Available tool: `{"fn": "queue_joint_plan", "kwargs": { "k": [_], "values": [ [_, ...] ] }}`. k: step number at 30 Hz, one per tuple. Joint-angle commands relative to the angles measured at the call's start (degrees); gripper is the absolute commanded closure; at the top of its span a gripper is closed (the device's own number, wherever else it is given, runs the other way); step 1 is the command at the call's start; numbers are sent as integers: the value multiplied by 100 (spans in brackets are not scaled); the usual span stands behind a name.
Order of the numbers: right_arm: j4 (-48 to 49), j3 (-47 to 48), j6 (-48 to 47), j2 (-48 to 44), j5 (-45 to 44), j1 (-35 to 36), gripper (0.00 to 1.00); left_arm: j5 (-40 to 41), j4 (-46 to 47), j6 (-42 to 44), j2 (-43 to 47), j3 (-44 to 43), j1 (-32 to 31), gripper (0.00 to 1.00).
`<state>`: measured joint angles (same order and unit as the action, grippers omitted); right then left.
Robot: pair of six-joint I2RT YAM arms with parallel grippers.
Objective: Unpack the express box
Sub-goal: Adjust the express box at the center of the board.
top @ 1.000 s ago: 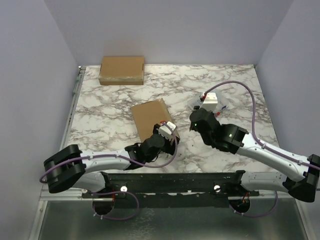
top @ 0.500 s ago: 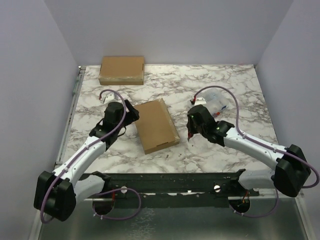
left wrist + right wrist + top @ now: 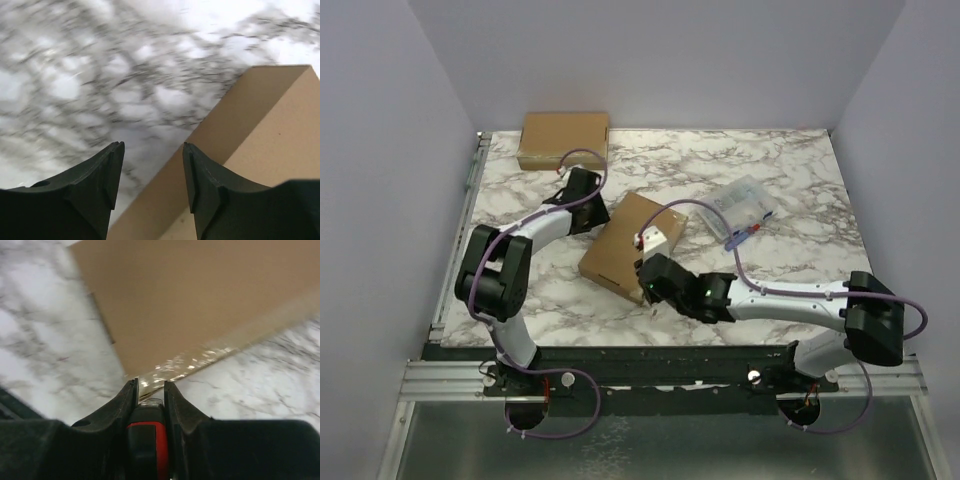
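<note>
From above, your box [image 3: 625, 250] lies in the middle, with the left gripper [image 3: 588, 210] at its far-left edge, probably to steady it. Left wrist: jaws parted, gripping nothing. Right wrist: the right gripper [image 3: 150, 386] is clenched on a red cutter [image 3: 145, 440] aimed at the shiny tape [image 3: 185, 367], likely for slicing.

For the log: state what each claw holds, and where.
Right claw grips a red-and-black tool by its body, tip toward the box. Left claw is open, holding nothing.
</note>
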<state>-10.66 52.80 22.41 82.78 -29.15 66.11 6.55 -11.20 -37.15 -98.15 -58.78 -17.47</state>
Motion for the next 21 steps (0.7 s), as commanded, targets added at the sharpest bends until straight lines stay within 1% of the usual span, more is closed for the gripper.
{"fn": "queue_joint_plan", "kwargs": {
  "k": [1, 3, 6, 9, 11, 13, 16, 17, 19, 21],
  "values": [
    [717, 412, 99, 13, -153, 689, 100, 550, -669, 1147, -282, -902, -766, 43],
    [623, 344, 323, -254, -373, 693, 100, 942, -720, 1289, -95, -900, -792, 42],
    [343, 205, 285, -690, -855, 629, 100, 1538, -974, 1593, 307, -862, -784, 41],
    [-119, 134, 242, -1109, -930, 154, 100, 2032, -1292, 1584, 981, -630, -781, 39],
    [-282, 87, 99, -1314, -821, -387, 100, 2050, -1450, 1346, 1548, -343, -735, 38],
    [-289, 99, -158, -1390, -553, -1082, 100, 1673, -1516, 947, 2163, 43, -684, 37],
    [-365, 455, -400, -1177, -238, -2024, 100, 765, -1503, 229, 2929, 658, -666, 37],
    [-412, 611, -463, -1076, -193, -2234, 100, 454, -1488, -12, 3103, 843, -668, 37],
    [-162, 850, -708, -868, -206, -2468, 100, -165, -1366, -434, 3365, 1217, -686, 37],
    [22, 1116, -835, -564, -145, -2746, 100, -616, -1131, -875, 3570, 1639, -765, 37]
  ]
}}
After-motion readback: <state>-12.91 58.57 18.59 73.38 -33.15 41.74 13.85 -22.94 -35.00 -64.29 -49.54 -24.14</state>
